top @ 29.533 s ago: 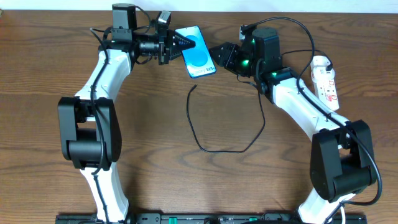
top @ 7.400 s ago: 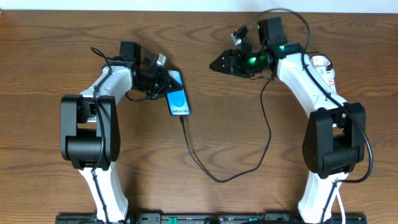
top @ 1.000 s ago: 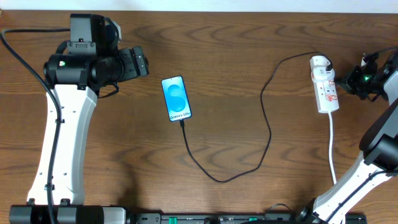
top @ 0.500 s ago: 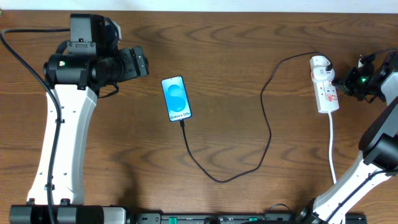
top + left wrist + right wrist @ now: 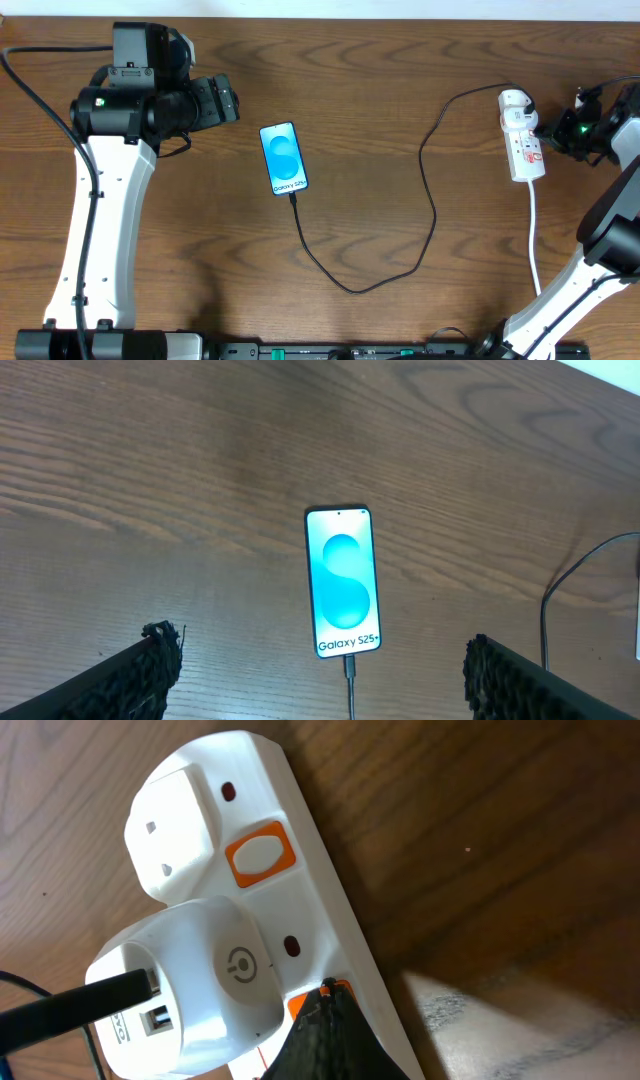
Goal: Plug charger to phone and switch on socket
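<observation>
Right fingers (image 5: 325, 1038): I see them pressed together into 1 dark wedge with nothing between them.
Right gripper (image 5: 549, 139): its tip lies over the lower orange switch (image 5: 303, 1006) of the socket and hides most of it. I cannot tell whether it presses down. From overhead it comes in on the socket's 3 o'clock side.
Left fingers (image 5: 135, 675): spread wide and empty, 1 at each lower corner of my wrist view.
Left gripper (image 5: 228, 100): hangs over bare table (image 5: 380, 80), well apart from the phone at its 4 o'clock.
Socket (image 5: 523, 140): a white strip lying flat near the table's 3 o'clock edge, its long axis running 12 to 6. Close up I count 2 dark red dots on it, and the upper switch (image 5: 260, 855) is uncovered.
Adapter (image 5: 200, 980): a round white block with a power symbol, seated in the socket beside the covered switch. A raised white block (image 5: 170, 820) sits next to it.
Charger (image 5: 432, 190): a thin black cable that leaves the adapter, loops toward 6 o'clock and rises to the phone's bottom edge, where its tip is plugged in.
Phone (image 5: 283, 158): flat, screen up and lit blue, reading "Galaxy S25". It lies left of centre, with the socket well apart at its 3 o'clock.
Cord (image 5: 534, 235): white, running from the socket toward 6 o'clock.
</observation>
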Available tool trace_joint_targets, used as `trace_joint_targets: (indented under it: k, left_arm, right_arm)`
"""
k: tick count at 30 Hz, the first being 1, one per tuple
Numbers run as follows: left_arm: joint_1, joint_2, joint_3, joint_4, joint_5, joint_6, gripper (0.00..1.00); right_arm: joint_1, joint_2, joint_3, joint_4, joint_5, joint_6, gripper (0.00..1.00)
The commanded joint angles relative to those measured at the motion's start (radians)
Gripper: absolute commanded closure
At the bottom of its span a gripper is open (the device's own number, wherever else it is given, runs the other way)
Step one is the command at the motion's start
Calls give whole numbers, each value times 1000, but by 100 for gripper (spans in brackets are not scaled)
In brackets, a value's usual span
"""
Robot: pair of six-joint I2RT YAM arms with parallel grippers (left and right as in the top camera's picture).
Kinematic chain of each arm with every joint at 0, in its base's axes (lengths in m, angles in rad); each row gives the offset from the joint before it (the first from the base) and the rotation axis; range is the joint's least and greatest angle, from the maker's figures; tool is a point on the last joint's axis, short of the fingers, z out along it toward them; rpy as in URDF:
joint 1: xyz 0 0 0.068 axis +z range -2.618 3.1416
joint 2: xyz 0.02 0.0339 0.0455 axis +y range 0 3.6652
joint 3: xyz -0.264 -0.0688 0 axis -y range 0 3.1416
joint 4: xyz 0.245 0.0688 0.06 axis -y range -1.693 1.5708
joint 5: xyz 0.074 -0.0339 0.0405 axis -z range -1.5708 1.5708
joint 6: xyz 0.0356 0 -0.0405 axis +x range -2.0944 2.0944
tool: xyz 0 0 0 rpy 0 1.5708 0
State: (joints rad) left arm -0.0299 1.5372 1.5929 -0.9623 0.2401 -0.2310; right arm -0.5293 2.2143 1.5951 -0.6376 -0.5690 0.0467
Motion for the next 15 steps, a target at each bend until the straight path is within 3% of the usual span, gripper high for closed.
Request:
trace_joint_targets:
  k: [1,15]
  left_arm:
    - [0,-8,8,-2,-5,9,8]
    - [0,-8,8,-2,-5,9,8]
  right_arm:
    - [47,13,-48,-13,-14,-28,99]
    - [80,13,-49,-40,-14,-25,99]
